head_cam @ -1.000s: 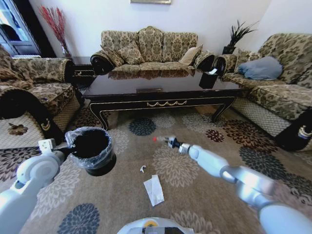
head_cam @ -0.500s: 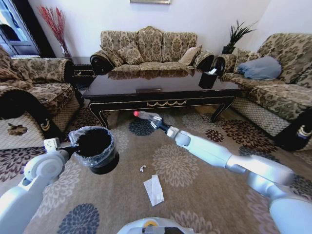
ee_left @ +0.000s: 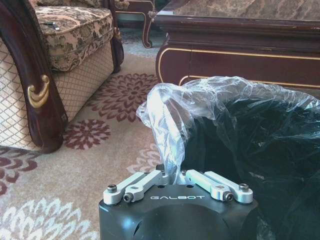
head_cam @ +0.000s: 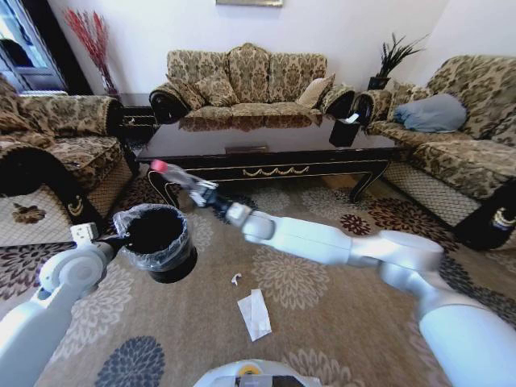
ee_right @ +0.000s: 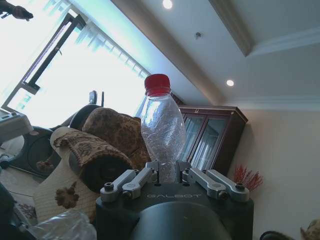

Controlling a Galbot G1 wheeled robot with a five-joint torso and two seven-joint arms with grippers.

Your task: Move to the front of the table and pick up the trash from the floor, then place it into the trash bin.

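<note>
Our right claw (head_cam: 201, 192) is clamped shut on the bottle (head_cam: 179, 176), red cap pointing away from it, up and toward the bin (head_cam: 157, 242), which sits just below and beside. Our left claw (ee_left: 177, 176) is pinched closed on the bin's plastic liner (ee_left: 167, 125). The paper (head_cam: 255, 313) and a tiny scrap (head_cam: 235, 279) lie on the carpet (head_cam: 322, 322) nearer to us than the right claw, well short of the table (head_cam: 266, 157).

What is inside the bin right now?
The bin shows a clear bag liner and a dark interior; no trash is visible, though its bottom is in shadow. The left gripper pinches the liner; the right gripper holds the bottle above.
</note>
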